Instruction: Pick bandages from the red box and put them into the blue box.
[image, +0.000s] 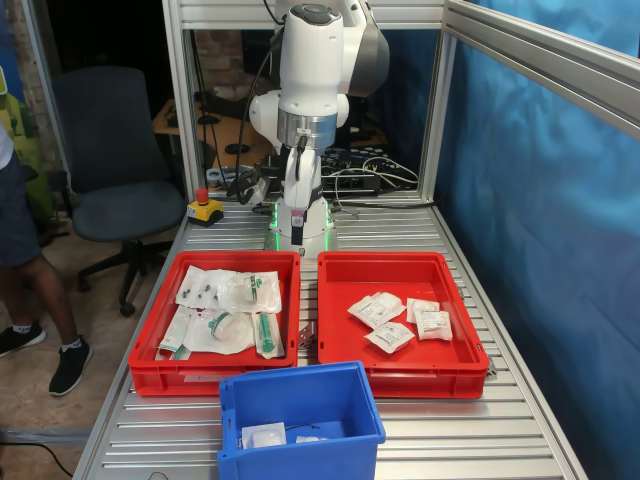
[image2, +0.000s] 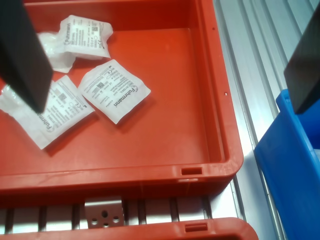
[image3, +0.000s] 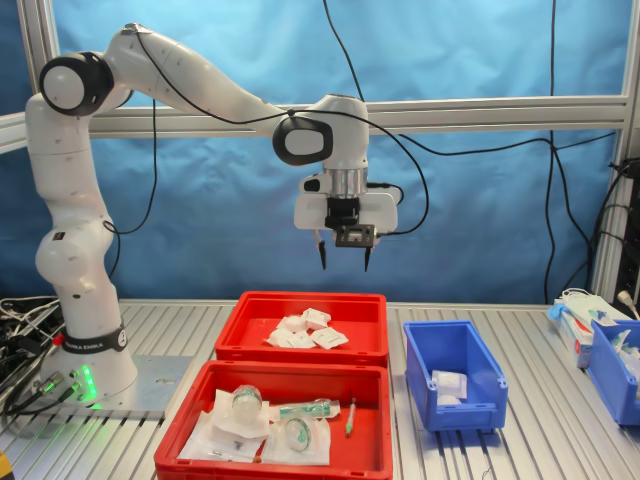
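The red box holds several bandages, small white packets lying loose on its floor. My gripper hangs open and empty well above this box. In the wrist view its dark fingers frame the packets below. The blue box stands beside the red box, and a few white packets lie in it.
A twin red tray with green-marked syringe packets sits alongside. A yellow emergency-stop button stands near the robot base. Another blue bin is at the second exterior view's right. A person stands beside the table.
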